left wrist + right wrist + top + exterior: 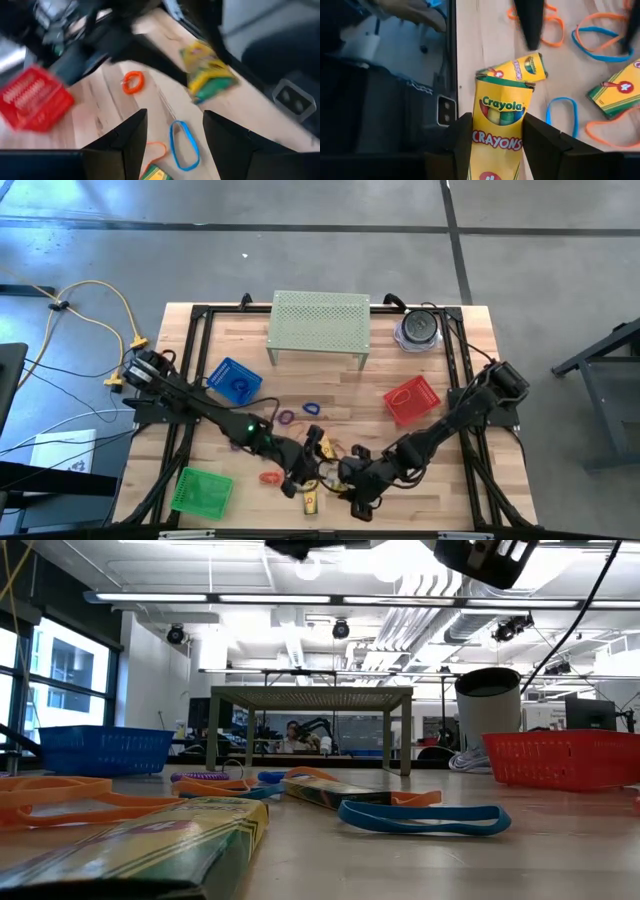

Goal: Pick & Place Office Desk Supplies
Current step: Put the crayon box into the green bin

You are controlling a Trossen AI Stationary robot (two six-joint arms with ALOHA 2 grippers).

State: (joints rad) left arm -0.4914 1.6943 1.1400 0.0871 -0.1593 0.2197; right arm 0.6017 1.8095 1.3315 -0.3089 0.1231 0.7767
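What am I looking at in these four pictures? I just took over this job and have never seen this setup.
Two dark robot arms work over a wooden table. One picture looks straight down, one looks level across the tabletop, and two come from cameras on the arms' wrists.

The right gripper is closed on a yellow Crayola crayon box near the table's front edge; a second crayon box lies just beyond it. The left gripper hangs open and empty above a blue rubber band.

More rubber bands, orange, blue and purple, lie scattered mid-table. Around them stand a blue basket, a red basket, a green basket and a pale green perforated stand.
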